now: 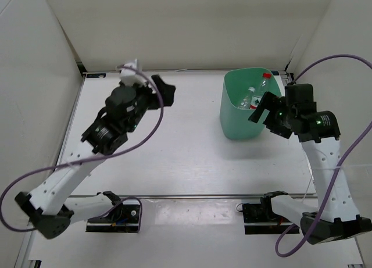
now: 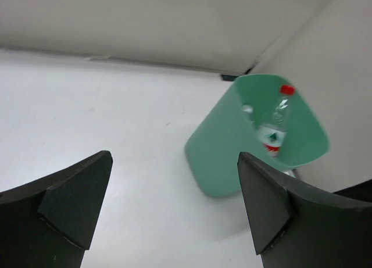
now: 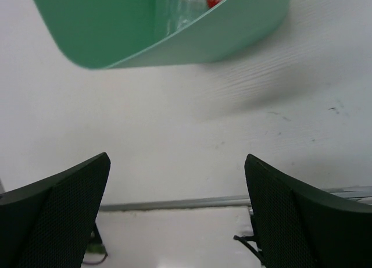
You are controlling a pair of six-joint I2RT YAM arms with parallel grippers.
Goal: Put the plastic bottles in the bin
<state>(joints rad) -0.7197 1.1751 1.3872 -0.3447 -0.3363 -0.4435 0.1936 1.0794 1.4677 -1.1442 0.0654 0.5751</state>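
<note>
The left arm stretches from its base at the near-left corner diagonally toward the far middle of the worktop (image 1: 186, 152), elbow low and wrist raised. The left fingers (image 2: 64, 210) are spread wide with nothing between them, and they hang above bare worktop, well apart from the bin (image 1: 235, 114) and turned toward it.

The right arm rises steeply from its near-right base, and its wrist bends inward to the left, so the right fingers (image 3: 58, 210) hover by the bin's right rim, pointing down at the worktop just in front of it. They too are spread wide and hold nothing.

The bin stands at the far right of the worktop. Inside it, the red-labelled bottle (image 2: 272, 131) leans against the far wall with its red cap up near the rim. A second clear bottle (image 1: 250, 97) lies just beside it, only partly visible. The right wrist view catches only a sliver of bottles over the bin's near wall.
</note>
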